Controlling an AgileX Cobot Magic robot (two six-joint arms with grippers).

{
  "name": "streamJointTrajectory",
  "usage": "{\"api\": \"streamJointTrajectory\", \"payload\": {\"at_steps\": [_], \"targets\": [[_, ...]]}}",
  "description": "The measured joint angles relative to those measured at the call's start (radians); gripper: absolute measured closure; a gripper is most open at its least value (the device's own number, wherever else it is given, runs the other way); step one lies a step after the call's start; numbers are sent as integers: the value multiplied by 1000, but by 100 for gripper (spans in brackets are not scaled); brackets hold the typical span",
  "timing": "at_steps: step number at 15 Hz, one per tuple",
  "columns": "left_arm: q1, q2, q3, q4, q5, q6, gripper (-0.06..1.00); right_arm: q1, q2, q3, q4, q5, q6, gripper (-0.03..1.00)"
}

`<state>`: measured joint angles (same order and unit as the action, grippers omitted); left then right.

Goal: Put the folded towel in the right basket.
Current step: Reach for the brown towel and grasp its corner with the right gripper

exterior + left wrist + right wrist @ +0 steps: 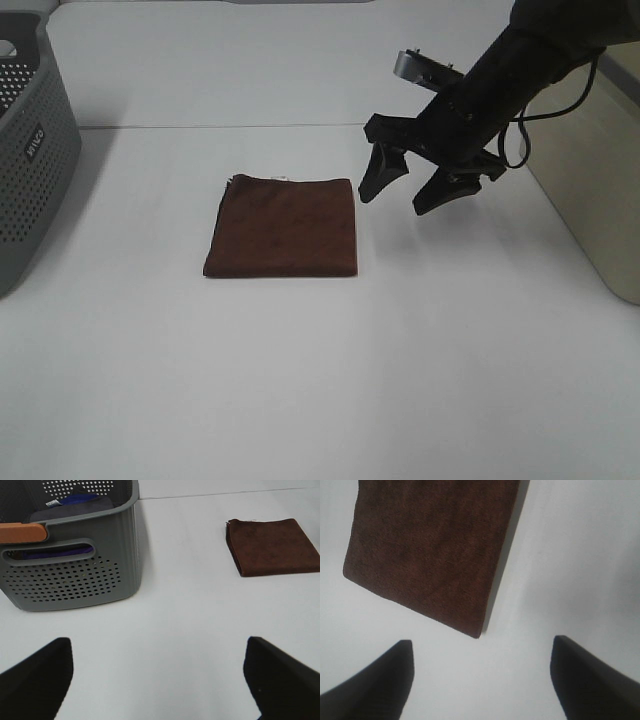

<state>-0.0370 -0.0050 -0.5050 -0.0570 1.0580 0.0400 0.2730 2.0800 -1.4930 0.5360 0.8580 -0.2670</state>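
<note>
A small dark label [33, 140] with white lettering is carried on the wall of the grey basket [45, 205] in the exterior high view. The letters are turned sideways and are small; "nivo" is possibly spelled. No other text can be read.

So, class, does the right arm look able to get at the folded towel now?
Likely yes: the right arm, jaws open, hovers beside the towel; only bare table lies between them.
</note>
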Motion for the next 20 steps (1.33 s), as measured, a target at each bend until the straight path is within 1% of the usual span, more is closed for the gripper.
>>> {"api": "streamJointTrajectory", "payload": {"at_steps": [2, 4, 7, 8, 10, 15, 18, 20], "targets": [[0, 0, 0, 0, 0, 0, 7, 0, 71, -62, 44, 29, -27, 25], [0, 0, 0, 0, 0, 0, 7, 0, 136, -106, 105, 30, -75, 25], [0, 0, 0, 0, 0, 0, 7, 0, 233, -165, 135, 25, -98, 25], [0, 0, 0, 0, 0, 0, 7, 0, 233, -165, 135, 25, -98, 25], [0, 0, 0, 0, 0, 0, 7, 0, 260, -171, 145, -4, -101, 25], [0, 0, 0, 0, 0, 0, 7, 0, 278, -174, 208, -45, -139, 26], [0, 0, 0, 0, 0, 0, 7, 1, 290, -174, 277, -74, -173, 30], [0, 0, 0, 0, 0, 0, 7, 24, 300, -175, 296, -83, -185, 32]]}}
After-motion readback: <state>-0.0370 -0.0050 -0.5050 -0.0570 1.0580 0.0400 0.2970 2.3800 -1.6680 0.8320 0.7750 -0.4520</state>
